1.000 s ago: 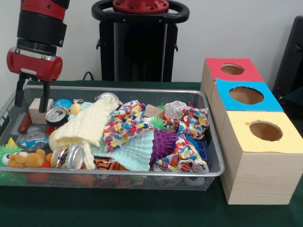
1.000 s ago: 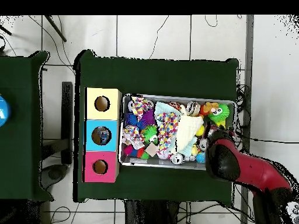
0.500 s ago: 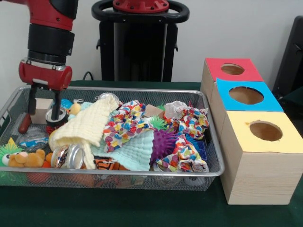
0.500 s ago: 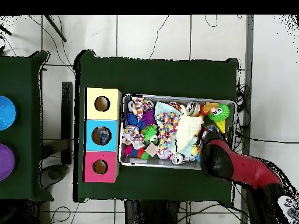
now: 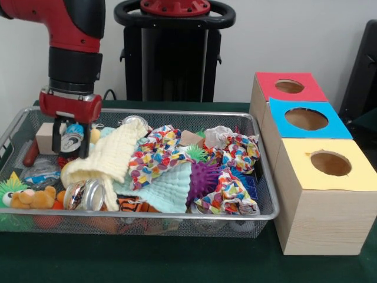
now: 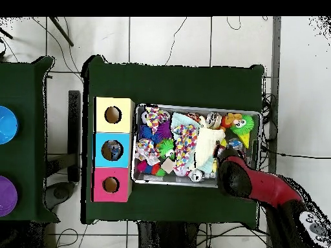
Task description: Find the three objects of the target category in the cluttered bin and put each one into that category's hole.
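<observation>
My gripper (image 5: 70, 148) hangs low at the left end of the wire bin (image 5: 177, 112). It is open, with one finger on each side of an upright drink can (image 5: 72, 140); I cannot tell whether the fingers touch it. A second can (image 5: 86, 194) lies on its side near the front left, beside a cream cloth (image 5: 109, 156). A third can top (image 5: 134, 121) shows at the back. In the overhead view the red arm (image 6: 249, 184) covers the gripper and that corner of the bin (image 6: 194, 107).
Three boxes with holes stand right of the bin: red (image 5: 288, 86), blue (image 5: 306, 119), yellow (image 5: 330, 163). The bin also holds patterned cloths (image 5: 156, 156), a purple spiky ball (image 5: 203, 177), a wooden block (image 5: 47, 137) and plush toys (image 5: 32, 197).
The gripper has moved right and down along the bin's left end, from beside the wooden block to straddling the upright can. The can and the clutter have not moved.
</observation>
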